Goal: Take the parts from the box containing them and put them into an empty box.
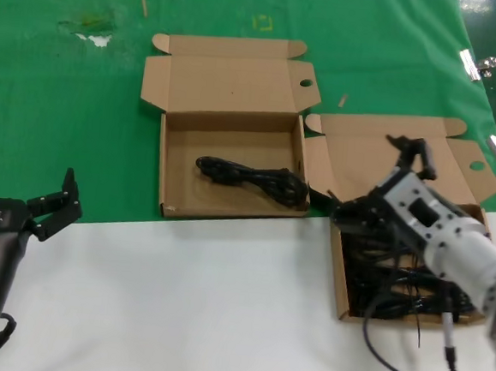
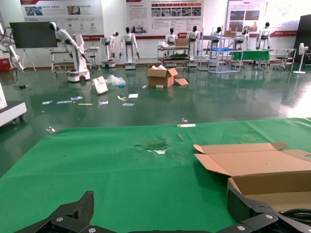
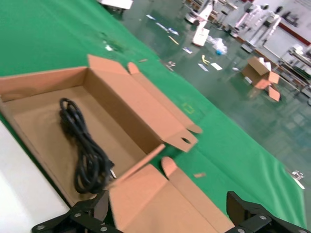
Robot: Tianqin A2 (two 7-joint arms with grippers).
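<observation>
two robot arms frame the near edge of the worktop (image 1: 179, 300), white in front and draped in green cloth (image 1: 66, 94) behind. at the lower left corner of the head view, the left claw (image 1: 55, 207) sits parked over the edge of the green cloth, its black fingers spread apart and holding nothing. on the right, the right claw (image 1: 377, 183) hangs over the box on the right (image 1: 456, 163), fingers released and wide apart with nothing between them, one tip near the raised lid and the other by the box's near left corner. beneath and partly hidden by that arm, a tangle of black power cords (image 1: 395, 287) fills the tray of this box. just beside it to the left, with corners nearly touching, stands the box on the left (image 1: 231, 72), lid folded back, a round hole in its side tab. one coiled cord (image 1: 253, 177) lies flat on its floor, toward the side nearest the other box. the right wrist view shows the same single cord coiled on the bottom of that open box. two metal clips (image 1: 486, 105) lie at the cloth's right edge. beyond the worktop, the left wrist view takes in a hall with white humanoid robots (image 2: 129, 43) on stands.
</observation>
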